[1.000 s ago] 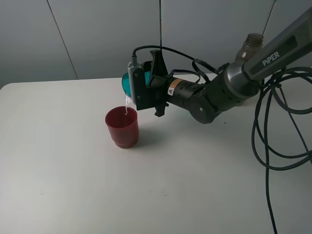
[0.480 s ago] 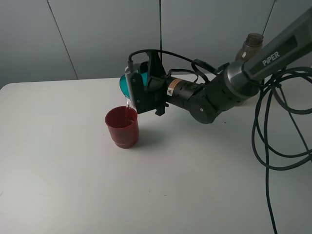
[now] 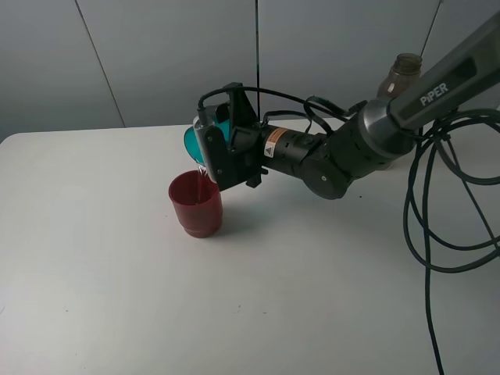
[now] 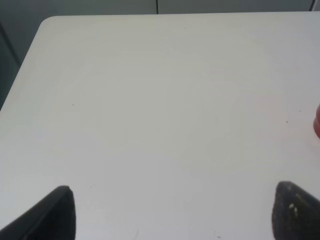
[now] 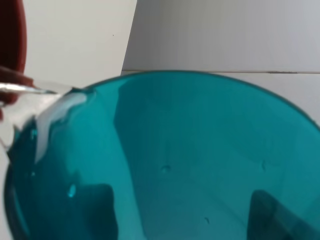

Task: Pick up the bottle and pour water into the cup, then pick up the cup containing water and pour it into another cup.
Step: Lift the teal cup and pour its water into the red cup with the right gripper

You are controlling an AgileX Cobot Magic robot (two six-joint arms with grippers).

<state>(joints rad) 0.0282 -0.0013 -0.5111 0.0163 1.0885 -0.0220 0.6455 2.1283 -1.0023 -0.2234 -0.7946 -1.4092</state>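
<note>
My right gripper [image 3: 221, 150] is shut on the teal cup [image 3: 193, 140], holding it tipped steeply on its side with its mouth just above the dark red cup [image 3: 196, 205]. A thin thread of water runs from the teal rim into the red cup. In the right wrist view the teal cup [image 5: 190, 150] fills the frame, water clings at its lip, and the red cup [image 5: 12, 40] shows at one corner. The bottle [image 3: 401, 73] stands at the back right behind the arm. My left gripper [image 4: 175, 215] hangs open over bare table.
The white table [image 3: 117, 297] spreads wide around the red cup. Black cables [image 3: 437, 203] loop down at the right side. A grey wall panel stands behind the table. A sliver of the red cup [image 4: 317, 122] shows at the edge of the left wrist view.
The right gripper has rolled further and dipped slightly left, tipping the teal cup more steeply over the red cup. The red cup and bottle have not moved.
</note>
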